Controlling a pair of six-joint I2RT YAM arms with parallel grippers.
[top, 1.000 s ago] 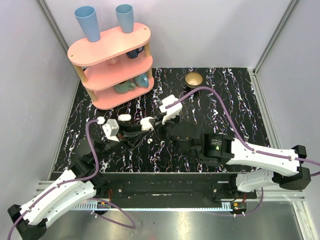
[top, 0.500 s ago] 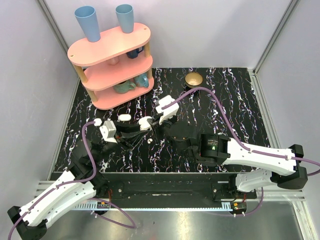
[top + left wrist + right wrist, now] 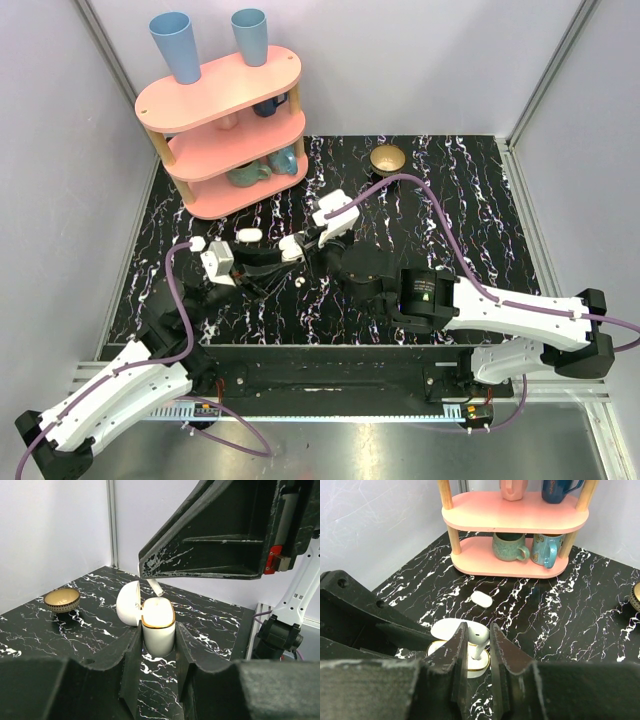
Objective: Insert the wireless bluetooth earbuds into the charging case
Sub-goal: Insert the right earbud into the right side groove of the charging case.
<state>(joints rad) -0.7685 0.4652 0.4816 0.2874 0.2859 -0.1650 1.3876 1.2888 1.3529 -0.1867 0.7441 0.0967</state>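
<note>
One earbud (image 3: pixel 479 638) half hidden in right hand (image 3: pixel 478 627), case (image 3: pixel 158 622) base covered

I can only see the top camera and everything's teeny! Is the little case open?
Observer: Yes. The left wrist view shows the charging case upright between the left gripper's jaws, its lid swung open.
Operator: Where's the earbud?
Observer: In the right wrist view, the right gripper pinches one earbud, with the stem pointing down at the case.
Operator: Is it all the way in?
Observer: Not yet. Its head sits above the case's gold rim.
</note>
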